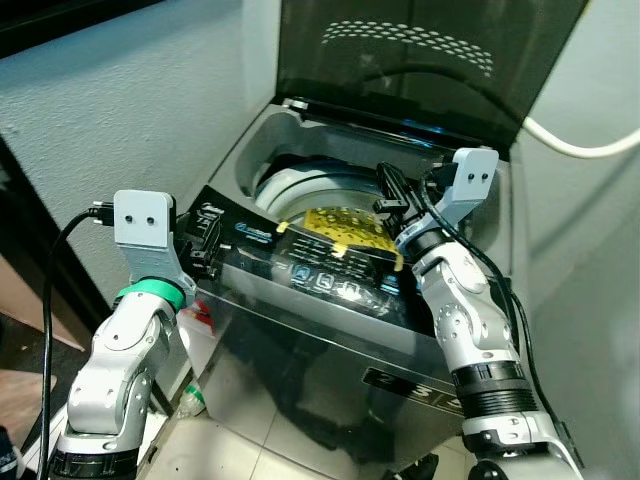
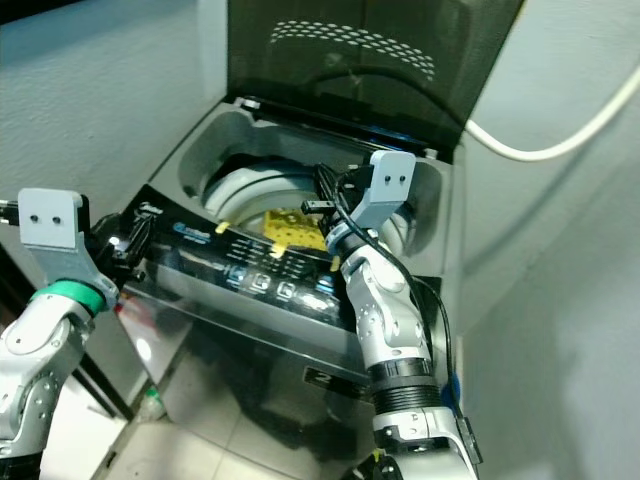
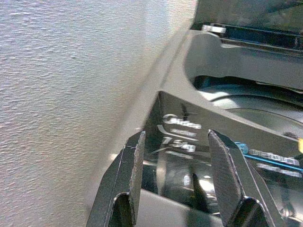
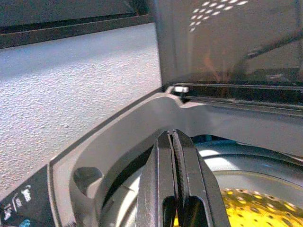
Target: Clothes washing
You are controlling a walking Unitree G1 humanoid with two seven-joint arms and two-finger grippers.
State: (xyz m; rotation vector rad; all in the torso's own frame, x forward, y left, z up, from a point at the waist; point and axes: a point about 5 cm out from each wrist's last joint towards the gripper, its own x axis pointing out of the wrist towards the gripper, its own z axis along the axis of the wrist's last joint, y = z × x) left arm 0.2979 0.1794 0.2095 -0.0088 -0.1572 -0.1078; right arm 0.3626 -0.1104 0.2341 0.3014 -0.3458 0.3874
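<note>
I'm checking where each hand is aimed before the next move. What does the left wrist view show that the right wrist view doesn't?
Left wrist view: the left hand, fingers apart, pointing at the glossy control panel at the washer's front corner.

Right wrist view: the right hand, fingers pressed together, above the drum, with a yellow perforated item inside and the raised dark lid.

Both: the grey washer rim and the textured wall beside it.

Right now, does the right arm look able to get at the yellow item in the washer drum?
Probably yes. The lid stands open, and the right claw, fingers shut, hangs over the drum opening with the yellow item just below. Nothing visible lies between them.
</note>
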